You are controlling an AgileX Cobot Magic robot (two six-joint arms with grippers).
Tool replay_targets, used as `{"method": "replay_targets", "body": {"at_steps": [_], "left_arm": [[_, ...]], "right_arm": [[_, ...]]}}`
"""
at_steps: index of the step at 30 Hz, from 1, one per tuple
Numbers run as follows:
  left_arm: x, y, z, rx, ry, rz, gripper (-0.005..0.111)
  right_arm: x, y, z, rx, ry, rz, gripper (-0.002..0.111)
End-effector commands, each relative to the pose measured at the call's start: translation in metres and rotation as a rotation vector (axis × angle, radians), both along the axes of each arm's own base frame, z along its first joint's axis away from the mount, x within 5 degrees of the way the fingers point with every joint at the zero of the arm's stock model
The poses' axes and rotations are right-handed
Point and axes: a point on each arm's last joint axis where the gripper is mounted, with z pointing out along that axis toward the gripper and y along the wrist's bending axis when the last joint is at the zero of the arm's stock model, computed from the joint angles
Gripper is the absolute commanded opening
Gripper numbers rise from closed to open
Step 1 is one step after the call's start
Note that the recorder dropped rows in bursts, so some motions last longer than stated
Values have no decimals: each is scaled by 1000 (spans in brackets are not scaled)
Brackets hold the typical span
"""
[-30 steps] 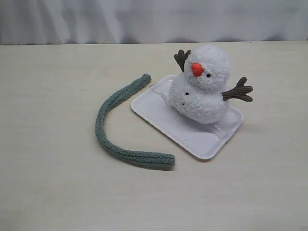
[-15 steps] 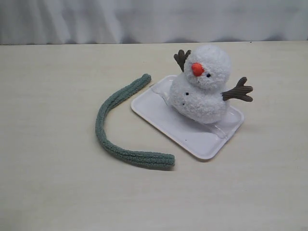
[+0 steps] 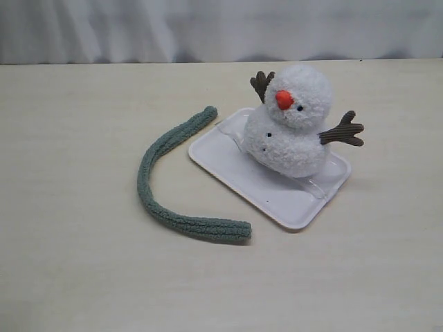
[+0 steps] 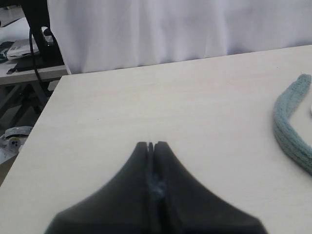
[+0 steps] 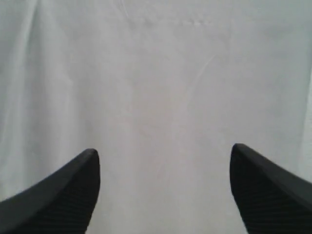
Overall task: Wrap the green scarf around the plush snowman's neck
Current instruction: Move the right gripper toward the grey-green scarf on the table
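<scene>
The plush snowman [image 3: 289,123] sits tilted on a white rectangular tray [image 3: 291,200], its orange nose facing front and its brown twig arms spread. The green scarf [image 3: 238,234] lies loose on the table in a curve to the left of the tray, touching nothing else; part of the scarf [image 4: 290,124] shows in the left wrist view. Neither arm appears in the exterior view. My left gripper [image 4: 151,144] is shut with nothing in it, over bare table well away from the scarf. My right gripper [image 5: 164,152] is open and empty, facing a white curtain.
The pale table [image 3: 76,270] stretches around the tray and scarf. A white curtain [image 3: 221,28] hangs behind the far edge. Beyond the table's edge in the left wrist view stands a side table with dark equipment [image 4: 34,29] and cables.
</scene>
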Motion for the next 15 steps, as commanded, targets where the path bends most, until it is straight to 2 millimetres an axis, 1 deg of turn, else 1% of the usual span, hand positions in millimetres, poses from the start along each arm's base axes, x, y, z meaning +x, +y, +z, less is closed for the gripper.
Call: {"method": "replay_targets", "body": {"at_steps": [1,3,5,8,11,13,15], "left_arm": [[0,0,1,-6,-13,-2,0],[0,0,1,-6,-13,-2,0],[0,0,1,-6,-13,-2,0],[0,0,1,-6,-13,-2,0],[0,0,1,-6,-13,-2,0],[0,0,1,-6,-13,-2,0],[0,0,1,-6,-13,-2,0]], "right_arm": [[36,-15,3,-217,151,-241,70],[51,-26,0,-190,238,-349,70],[66,-34,-7,-151,334,-411,70],[88,-38,-17,-124,512,-435,70],[109,-34,-26,-69,745,-361,70],[124,-27,-30,-71,897,-279,70],[136,-18,-28,-85,1007,-163,70]]}}
